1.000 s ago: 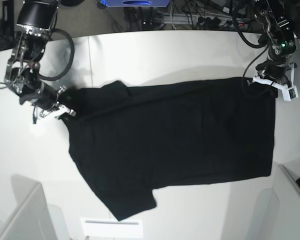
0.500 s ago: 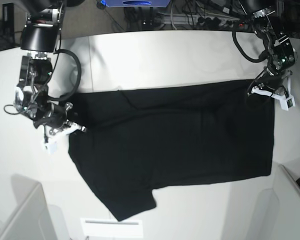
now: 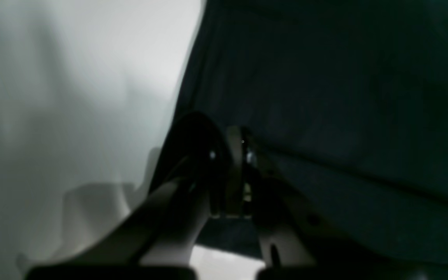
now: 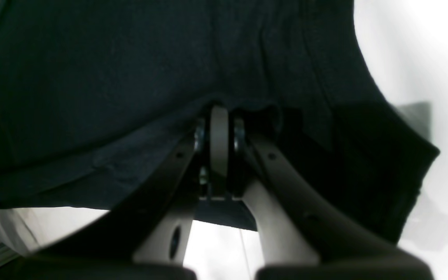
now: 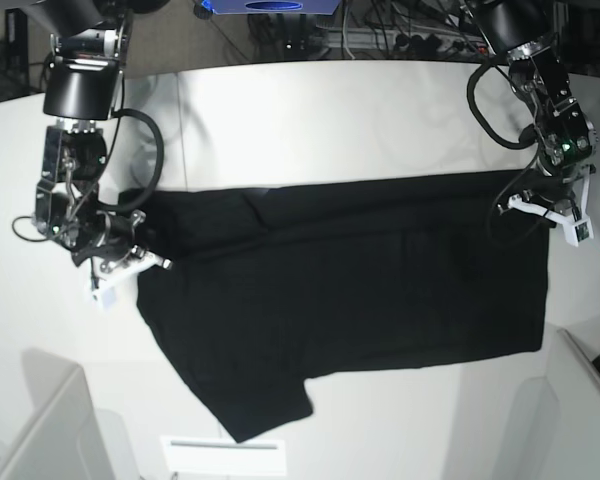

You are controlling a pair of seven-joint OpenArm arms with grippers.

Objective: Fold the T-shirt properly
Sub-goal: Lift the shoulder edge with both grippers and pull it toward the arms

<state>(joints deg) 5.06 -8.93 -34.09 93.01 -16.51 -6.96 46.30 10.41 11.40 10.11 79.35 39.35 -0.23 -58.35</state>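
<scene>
T-shirt (image 5: 350, 290) edges pinched by left end effector (image 5: 552, 213) and right end effector (image 5: 130, 262), bare table (image 5: 330, 110) beyond.

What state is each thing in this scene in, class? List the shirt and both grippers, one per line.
T-shirt: spread on the table, plain black side up, far edge lifted.
Left gripper: shut on the T-shirt's far corner.
Right gripper: shut on the T-shirt's opposite far edge.

We see two black arms with round black joints and looping black cables. Each arm ends in a white gripper: the left gripper (image 5: 550, 212) and the right gripper (image 5: 130, 262). A small green light glows on the left arm (image 5: 552, 100).
</scene>
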